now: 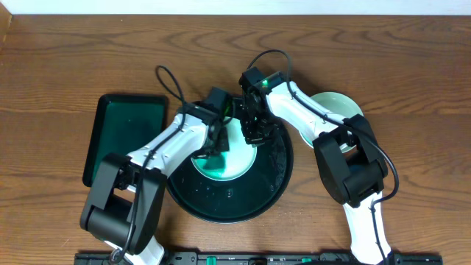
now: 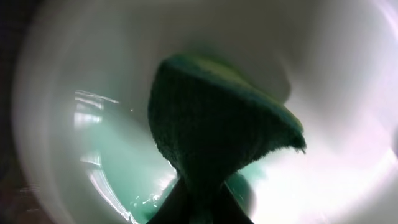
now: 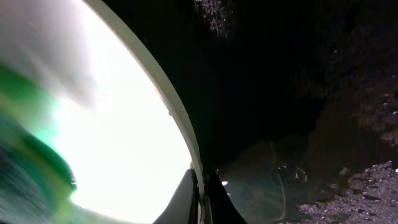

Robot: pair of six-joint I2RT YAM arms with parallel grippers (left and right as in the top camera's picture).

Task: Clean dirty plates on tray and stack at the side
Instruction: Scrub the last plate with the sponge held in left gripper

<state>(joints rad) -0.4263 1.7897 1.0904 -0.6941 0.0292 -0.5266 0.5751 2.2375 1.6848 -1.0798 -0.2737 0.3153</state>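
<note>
White and teal-smeared, our plate (image 1: 239, 158) lies in the tray (image 1: 221, 205); left gripper (image 1: 213, 149) clamps a green cloth (image 2: 217, 124), right gripper (image 3: 200, 183) pinches its rim.

This is a robotics lab bench: two robot arms (image 1: 169, 143) rise from a black rail (image 1: 294, 259) at 6 o'clock of a wood-grain table (image 1: 59, 59), with a pale wall strip (image 1: 235, 6) along 12 o'clock. A round black tray (image 1: 276, 184) lies at its centre.

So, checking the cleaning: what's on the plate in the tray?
A green cloth and a teal smear on the plate; whatever is under the cloth is hidden.
</note>
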